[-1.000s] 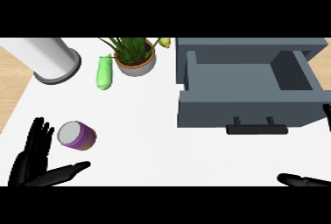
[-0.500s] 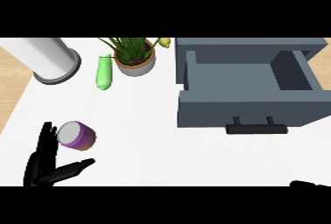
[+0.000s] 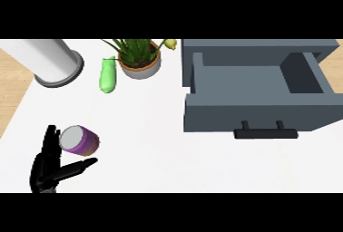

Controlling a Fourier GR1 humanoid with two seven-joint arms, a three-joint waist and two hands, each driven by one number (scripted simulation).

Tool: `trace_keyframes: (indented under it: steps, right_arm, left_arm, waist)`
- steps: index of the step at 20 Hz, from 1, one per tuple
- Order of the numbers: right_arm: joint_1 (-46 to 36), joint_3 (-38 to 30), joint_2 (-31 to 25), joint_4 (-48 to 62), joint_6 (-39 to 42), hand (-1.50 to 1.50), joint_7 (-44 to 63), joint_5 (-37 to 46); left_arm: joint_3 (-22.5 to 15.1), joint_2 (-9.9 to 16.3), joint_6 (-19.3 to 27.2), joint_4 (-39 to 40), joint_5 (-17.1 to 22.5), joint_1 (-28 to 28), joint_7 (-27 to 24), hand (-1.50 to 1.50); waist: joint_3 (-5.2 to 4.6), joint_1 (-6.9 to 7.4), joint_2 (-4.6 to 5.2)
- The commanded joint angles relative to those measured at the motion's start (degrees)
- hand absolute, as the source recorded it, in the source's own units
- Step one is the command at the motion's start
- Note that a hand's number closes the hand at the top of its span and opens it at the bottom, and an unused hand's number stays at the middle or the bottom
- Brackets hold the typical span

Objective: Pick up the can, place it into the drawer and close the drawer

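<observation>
A purple can (image 3: 81, 140) with a pale lid stands upright on the white counter (image 3: 167, 149) at the lower left. My left hand (image 3: 48, 165) stands open just left of and below it, fingers straight beside the can's lid and thumb stretched out under the can. The grey drawer (image 3: 258, 93) at the upper right is pulled open, its black handle (image 3: 264, 132) facing me, and nothing shows inside it. My right hand does not show.
A white cylinder on a grey base (image 3: 47, 63) stands at the top left. A green cucumber (image 3: 107, 77) lies beside a potted plant (image 3: 139, 59) at the top middle. Wooden floor shows past the counter's left edge.
My left hand has moved right, closing in on the can. My right hand has dropped out of the lower right corner.
</observation>
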Motion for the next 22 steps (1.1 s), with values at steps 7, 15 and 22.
trace_keyframes:
  steps: [7,15,22]
  right_arm:
    - [-3.61,-1.23,-0.11,3.76,0.5,-1.5,-0.35,0.74]
    - [-4.72,-4.79,-2.3,0.96,1.26,-1.5,2.94,-2.59]
    - [-2.0,-1.63,1.46,2.64,1.25,-1.5,-2.02,1.59]
  left_arm:
    - [2.21,5.77,-1.69,22.81,1.5,-11.19,-11.29,-1.5]
    - [-1.5,5.8,-3.94,27.04,0.03,-13.0,-14.76,-1.5]
    - [-1.3,6.34,-7.77,33.76,1.08,-21.85,-14.13,1.5]
  waist:
    - [-0.03,-0.13,0.09]
    - [-0.01,-0.13,0.03]
    - [-0.02,-0.42,0.13]
